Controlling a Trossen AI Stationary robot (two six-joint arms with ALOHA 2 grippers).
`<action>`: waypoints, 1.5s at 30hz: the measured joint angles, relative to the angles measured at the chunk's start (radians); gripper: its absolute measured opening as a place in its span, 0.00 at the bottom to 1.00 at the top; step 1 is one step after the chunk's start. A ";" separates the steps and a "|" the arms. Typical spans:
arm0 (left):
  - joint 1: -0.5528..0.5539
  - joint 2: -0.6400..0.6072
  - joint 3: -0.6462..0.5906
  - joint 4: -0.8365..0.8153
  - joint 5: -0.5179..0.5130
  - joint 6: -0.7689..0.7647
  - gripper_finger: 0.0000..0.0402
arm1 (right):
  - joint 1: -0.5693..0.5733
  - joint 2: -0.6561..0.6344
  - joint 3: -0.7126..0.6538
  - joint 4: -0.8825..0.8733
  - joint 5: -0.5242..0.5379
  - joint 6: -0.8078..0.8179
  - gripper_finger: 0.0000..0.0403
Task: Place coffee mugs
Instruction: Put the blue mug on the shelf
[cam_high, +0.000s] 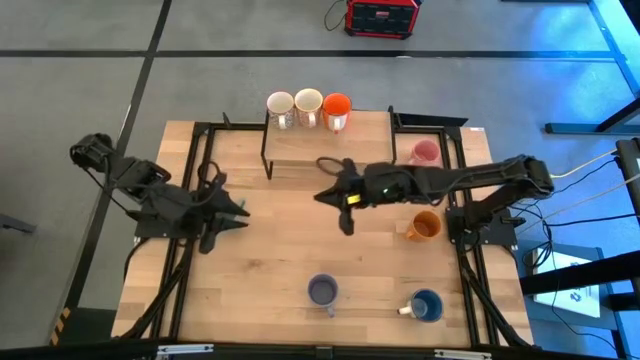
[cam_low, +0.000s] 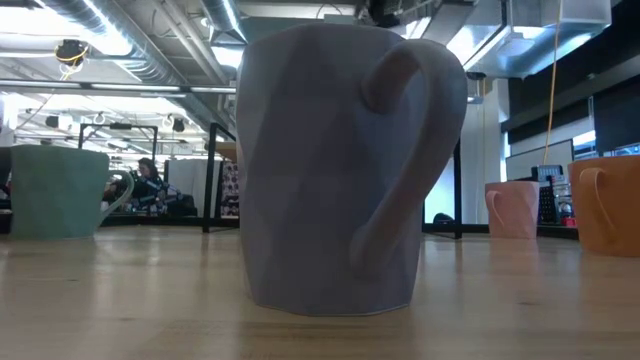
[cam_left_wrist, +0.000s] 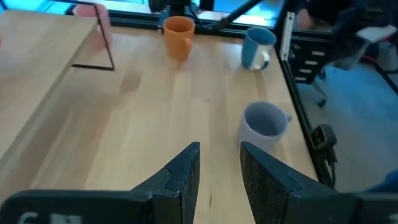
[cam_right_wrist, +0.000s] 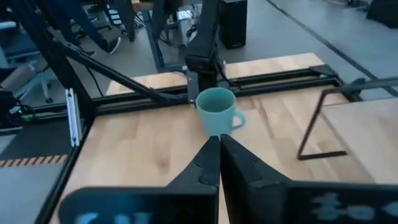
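Wooden worktop carries my mugs: two cream ceramic mugs & a bright orange mug on the raised rear shelf, pink mug, amber mug, lavender-grey mug & blue mug nr the front. My right gripper mid-worktop, fingers pressed together, facing the pale green mug. My left gripper at left, fingers spread, empty

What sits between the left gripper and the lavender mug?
Nothing: in the left wrist view, bare wood separates the left gripper from the lavender mug. The high view shows the same gap.
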 joint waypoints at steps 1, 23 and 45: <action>-0.019 0.000 0.000 0.000 -0.007 0.000 0.27 | 0.010 0.019 0.021 -0.020 -0.002 0.015 0.00; -0.254 -0.055 -0.377 0.296 -0.114 -0.207 0.27 | 0.250 0.214 0.171 -0.147 -0.038 0.380 0.00; -0.196 -0.055 -0.382 0.295 -0.111 -0.223 0.27 | 0.297 0.205 0.170 -0.873 -0.095 0.880 0.56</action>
